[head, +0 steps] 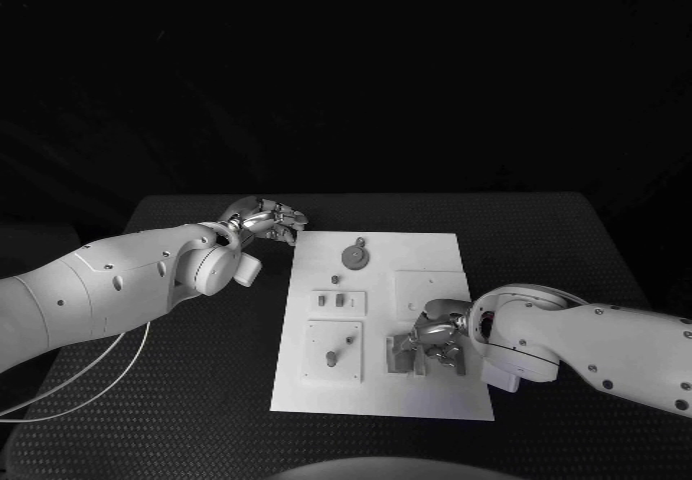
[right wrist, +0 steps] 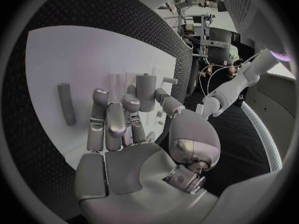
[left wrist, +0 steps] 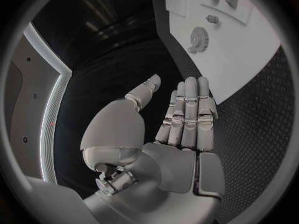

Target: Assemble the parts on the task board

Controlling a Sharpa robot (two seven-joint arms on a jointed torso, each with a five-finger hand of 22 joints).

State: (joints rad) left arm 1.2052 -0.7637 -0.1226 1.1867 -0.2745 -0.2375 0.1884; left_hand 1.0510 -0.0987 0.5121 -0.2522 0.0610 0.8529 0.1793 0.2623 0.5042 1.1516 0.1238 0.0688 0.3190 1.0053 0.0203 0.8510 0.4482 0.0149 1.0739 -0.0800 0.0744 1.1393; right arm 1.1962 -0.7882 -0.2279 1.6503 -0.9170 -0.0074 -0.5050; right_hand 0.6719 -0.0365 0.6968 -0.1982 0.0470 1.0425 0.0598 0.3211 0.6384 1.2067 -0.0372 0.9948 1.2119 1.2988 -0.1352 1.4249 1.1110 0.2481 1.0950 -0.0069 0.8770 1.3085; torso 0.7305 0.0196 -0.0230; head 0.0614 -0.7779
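We judged the parts small, stiff and light — best pinched by their sides. A peg (right wrist: 147,91) was between the thumb and fingertips of the right hand (head: 433,343), whose fingers were half curled and held it. The left hand (head: 268,220) hung off the board's far corner — fingers straight, empty.
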